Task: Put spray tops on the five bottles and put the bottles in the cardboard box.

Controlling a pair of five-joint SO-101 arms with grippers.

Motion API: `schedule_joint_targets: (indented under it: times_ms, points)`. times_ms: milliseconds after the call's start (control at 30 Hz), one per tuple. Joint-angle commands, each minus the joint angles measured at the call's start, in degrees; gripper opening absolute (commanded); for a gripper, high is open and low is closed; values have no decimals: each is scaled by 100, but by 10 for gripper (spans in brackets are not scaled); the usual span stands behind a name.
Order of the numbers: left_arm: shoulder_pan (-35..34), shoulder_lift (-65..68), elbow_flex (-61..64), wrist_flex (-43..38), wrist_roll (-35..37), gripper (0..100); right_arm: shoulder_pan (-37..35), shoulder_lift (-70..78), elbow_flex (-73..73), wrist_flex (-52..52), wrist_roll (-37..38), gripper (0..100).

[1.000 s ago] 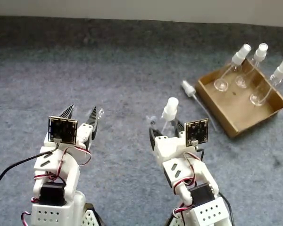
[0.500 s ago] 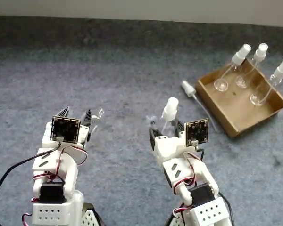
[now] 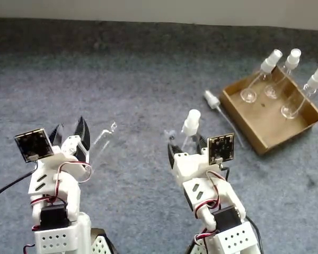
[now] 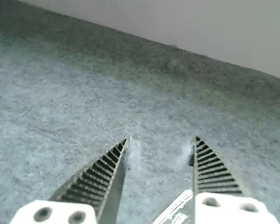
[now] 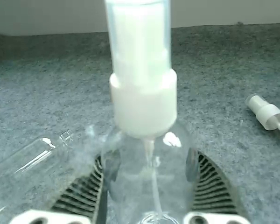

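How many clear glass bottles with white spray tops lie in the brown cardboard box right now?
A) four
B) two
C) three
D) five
C: three clear glass bottles with white spray tops, one, a second and a third, lie side by side in the brown cardboard box.

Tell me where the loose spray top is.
In the high view the loose spray top lies on the grey mat, just left of the cardboard box.

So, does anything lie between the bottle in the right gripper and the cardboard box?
Yes. A loose spray top lies flat on the table between the bottle and the box, close beside the box's wall. A bottle carried high would probably pass over it. Three bottles stand at the box's far side.
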Motion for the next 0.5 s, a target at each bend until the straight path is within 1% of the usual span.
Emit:
schedule_joint_targets:
  times_ms: [0,67,167,233,300,400,467]
  points:
    - [66,-57,-101,-105,264,168,-13,-66,716,4,35,135]
    - [251,-57,-101,-105,-185,168,-13,-66,716,4,35,135]
    - [690,-57,-57,-97,-1363,168,-13,-66,716,4,35,135]
    - [971,-57,-48,-79,-1952,168,-13,-66,716,4,35,135]
    - [1218,-40,-4,105,-2207,168,-13,-66,716,4,35,135]
    - [1437,-40,40,571,-2198,167,-13,-66,716,4,35,135]
    - [1446,-40,48,633,-2198,159,-13,-66,716,4,35,135]
